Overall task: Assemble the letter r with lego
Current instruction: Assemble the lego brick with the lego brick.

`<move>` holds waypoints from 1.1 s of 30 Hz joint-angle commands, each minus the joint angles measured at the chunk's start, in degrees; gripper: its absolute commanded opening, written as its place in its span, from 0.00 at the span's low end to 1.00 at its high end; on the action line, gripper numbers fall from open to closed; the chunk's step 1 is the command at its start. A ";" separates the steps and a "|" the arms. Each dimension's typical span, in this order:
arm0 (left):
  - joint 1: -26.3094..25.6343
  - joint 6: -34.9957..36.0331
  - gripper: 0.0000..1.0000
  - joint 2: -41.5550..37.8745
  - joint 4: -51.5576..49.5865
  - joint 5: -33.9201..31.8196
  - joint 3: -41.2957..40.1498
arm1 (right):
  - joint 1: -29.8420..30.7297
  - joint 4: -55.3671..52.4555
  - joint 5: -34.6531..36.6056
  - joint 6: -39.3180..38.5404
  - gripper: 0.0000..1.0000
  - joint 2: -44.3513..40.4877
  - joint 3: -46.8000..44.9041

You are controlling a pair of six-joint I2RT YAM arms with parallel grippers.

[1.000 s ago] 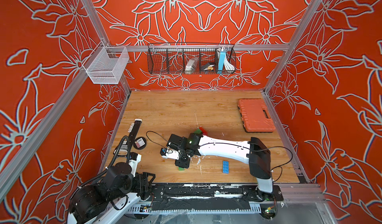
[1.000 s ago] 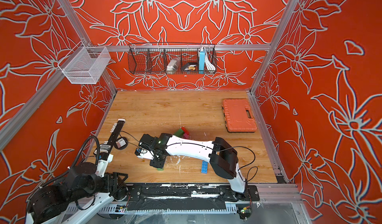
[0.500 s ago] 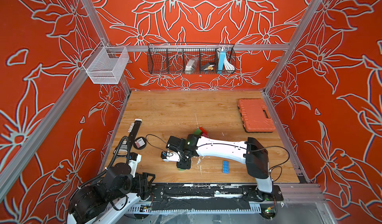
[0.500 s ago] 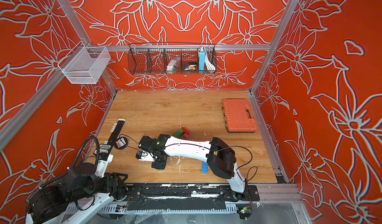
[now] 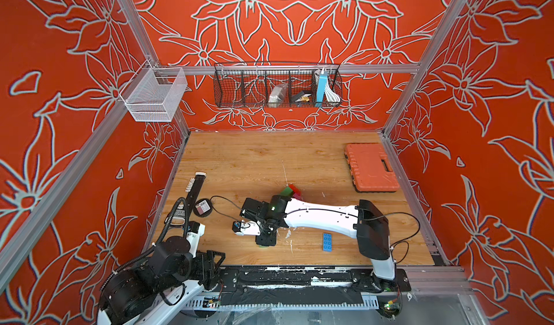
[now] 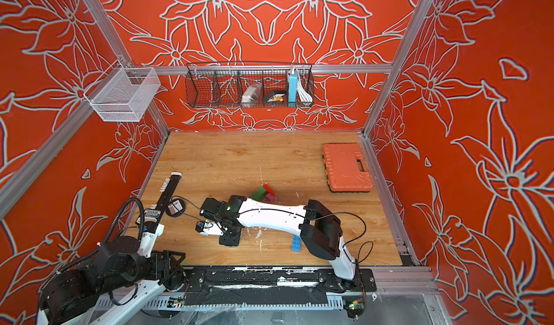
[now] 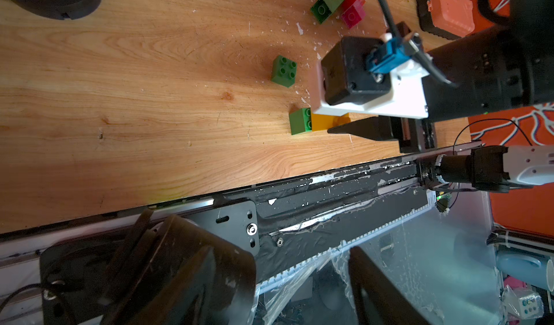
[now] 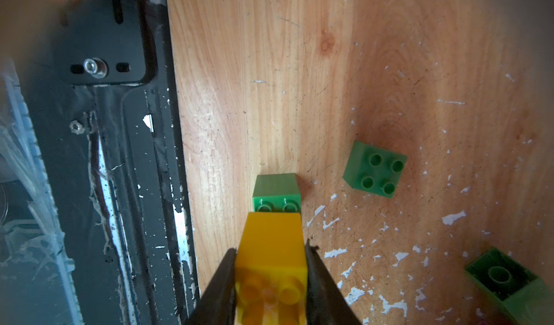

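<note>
The right gripper [image 8: 269, 247] is pinching the yellow brick [image 8: 271, 233], probably light, stiff and slippery, by its flat sides against a green brick [image 8: 275, 188] near the table [image 8: 269, 68] front edge, while the left gripper [image 5: 213, 263] is resting open.

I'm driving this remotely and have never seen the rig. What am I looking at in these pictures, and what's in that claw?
Two robot arms stand at the near edge of a wooden table. Both top views look down from overhead; each wrist view rides on an arm. The right gripper is shut on a yellow brick, whose end meets the studs of a green brick. Another green brick lies apart; a blue brick and an orange case lie farther off. The left gripper is open, empty.
</note>
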 commanded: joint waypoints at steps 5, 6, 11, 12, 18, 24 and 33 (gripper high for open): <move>-0.10 0.97 0.71 -0.14 -0.36 0.21 -0.33 | 0.75 -1.10 1.76 -2.09 0.00 1.10 2.58; -0.11 0.97 0.71 -0.05 -0.33 0.21 -0.26 | 0.77 -1.30 1.80 -2.17 0.00 1.37 2.71; -0.08 1.31 0.71 0.60 -0.26 0.39 -0.17 | 0.77 -1.23 1.96 -2.79 0.00 2.35 3.03; -0.11 1.33 0.71 0.69 -0.26 0.39 -0.18 | 0.77 -1.23 2.00 -2.82 0.00 2.61 3.07; -0.12 1.52 0.70 1.11 -0.22 0.57 -0.22 | 0.81 -2.02 2.21 -3.07 0.00 3.98 3.77; -0.06 1.74 0.70 1.37 -0.16 0.65 -0.23 | 0.81 -1.85 0.03 -3.45 0.00 4.64 3.13; -0.08 1.45 0.70 1.15 -0.24 0.48 -0.18 | 0.83 -0.80 -2.11 -4.44 0.00 6.49 -0.37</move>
